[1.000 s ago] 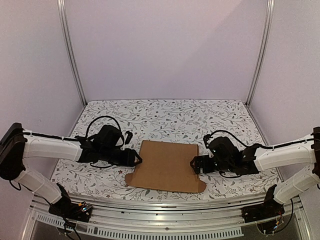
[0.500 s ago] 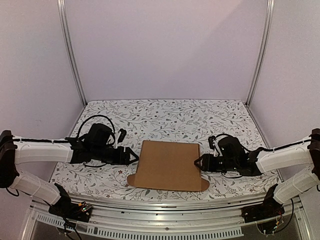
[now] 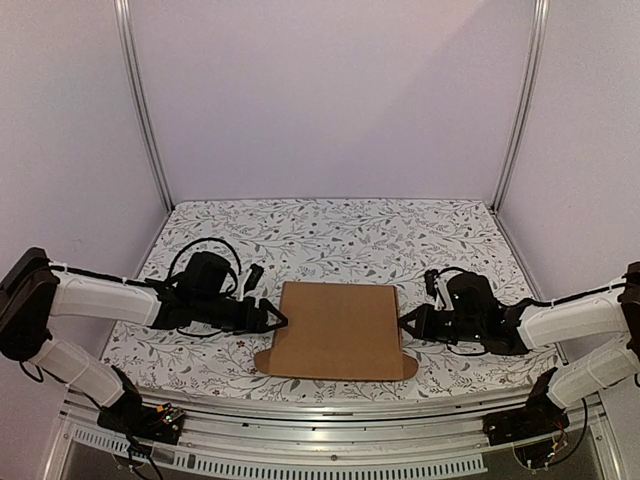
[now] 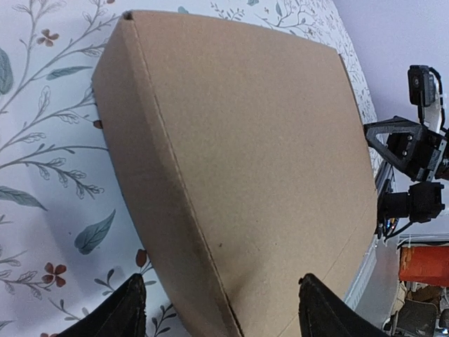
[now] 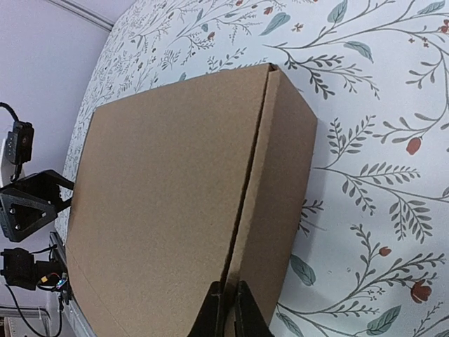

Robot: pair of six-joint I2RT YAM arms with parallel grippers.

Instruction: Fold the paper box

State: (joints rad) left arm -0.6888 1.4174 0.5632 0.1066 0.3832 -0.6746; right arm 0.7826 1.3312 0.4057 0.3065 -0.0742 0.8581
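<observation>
Right pincer (image 5: 226, 286) closed since; paper box (image 3: 335, 330) flat, tabs (image 3: 264, 360) toward near edge.

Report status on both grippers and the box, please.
Left gripper open, straddling paper box edge. Right gripper shut at opposite edge. Box flat, closed. No obstruction seen.

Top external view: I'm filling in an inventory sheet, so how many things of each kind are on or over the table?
paper box: 1
grippers: 2, the left gripper and the right gripper
flowered table cover: 1
Total: 4
</observation>
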